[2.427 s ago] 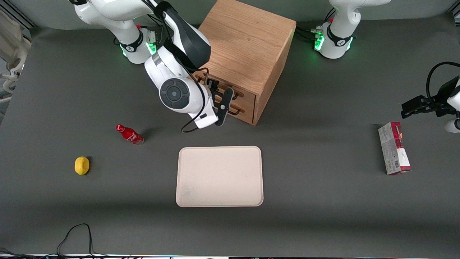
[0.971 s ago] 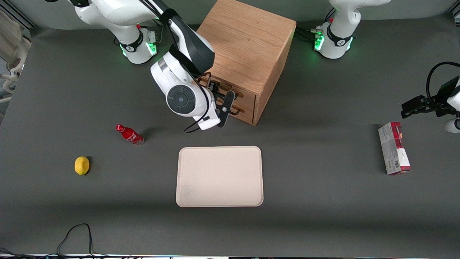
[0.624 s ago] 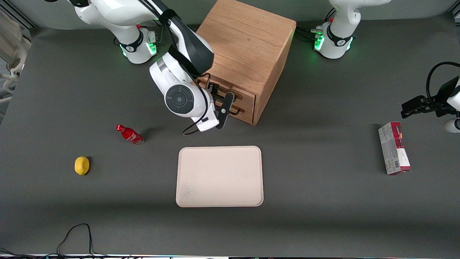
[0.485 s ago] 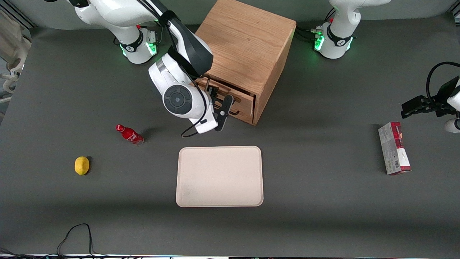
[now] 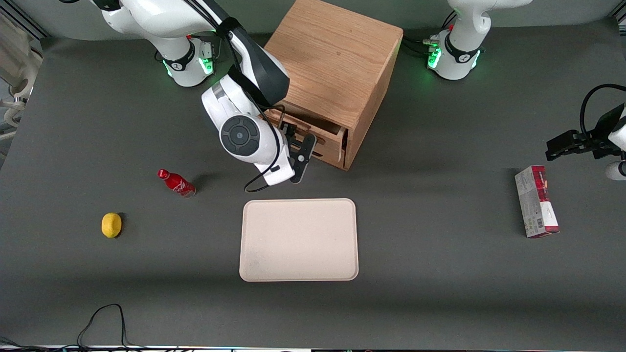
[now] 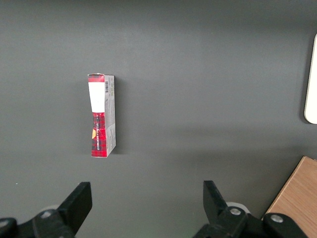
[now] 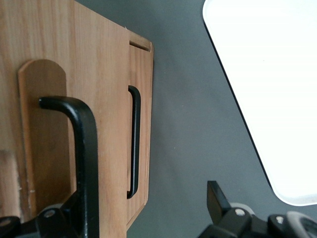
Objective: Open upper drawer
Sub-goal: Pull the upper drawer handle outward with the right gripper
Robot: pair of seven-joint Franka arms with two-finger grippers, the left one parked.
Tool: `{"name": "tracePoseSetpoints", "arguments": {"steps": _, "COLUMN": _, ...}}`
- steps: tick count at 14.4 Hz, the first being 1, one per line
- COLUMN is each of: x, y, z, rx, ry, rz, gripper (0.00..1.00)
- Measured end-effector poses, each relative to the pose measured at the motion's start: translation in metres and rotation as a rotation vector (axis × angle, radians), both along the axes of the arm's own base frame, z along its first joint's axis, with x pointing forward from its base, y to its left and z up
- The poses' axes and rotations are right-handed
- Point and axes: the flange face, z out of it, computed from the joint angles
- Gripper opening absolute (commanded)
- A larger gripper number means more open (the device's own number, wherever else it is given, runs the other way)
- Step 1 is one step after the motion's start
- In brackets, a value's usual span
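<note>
The oak cabinet (image 5: 337, 54) stands near the arm bases. Its upper drawer (image 5: 326, 142) sticks out a little from the cabinet front, with a dark gap showing along its top edge. My gripper (image 5: 298, 145) is in front of that drawer, open. In the right wrist view the upper drawer's front (image 7: 104, 99) is close, and its black bar handle (image 7: 85, 148) lies between my gripper's (image 7: 146, 201) fingers, right beside one finger. The lower drawer (image 7: 144, 99) with its own black handle (image 7: 134, 144) sits farther back, flush with the cabinet.
A beige tray (image 5: 299, 239) lies nearer the front camera than the cabinet, also in the right wrist view (image 7: 267, 89). A red cola bottle (image 5: 176, 182) and a lemon (image 5: 111, 225) lie toward the working arm's end. A red-grey box (image 5: 536, 201) lies toward the parked arm's end.
My gripper moved in to the upper handle, then drew back toward the front camera. The upper drawer has slid out a little with it, and a gap has opened at its top.
</note>
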Motion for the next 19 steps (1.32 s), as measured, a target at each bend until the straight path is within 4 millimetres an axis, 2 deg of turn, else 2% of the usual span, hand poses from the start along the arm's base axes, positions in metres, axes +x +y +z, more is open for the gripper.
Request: {"name": "tracePoseSetpoints", "arguments": {"steps": 19, "x": 0.033, "y": -0.033, "z": 0.009, "rx": 0.002, "ry": -0.072, "rz": -0.057, "gripper": 1.00}}
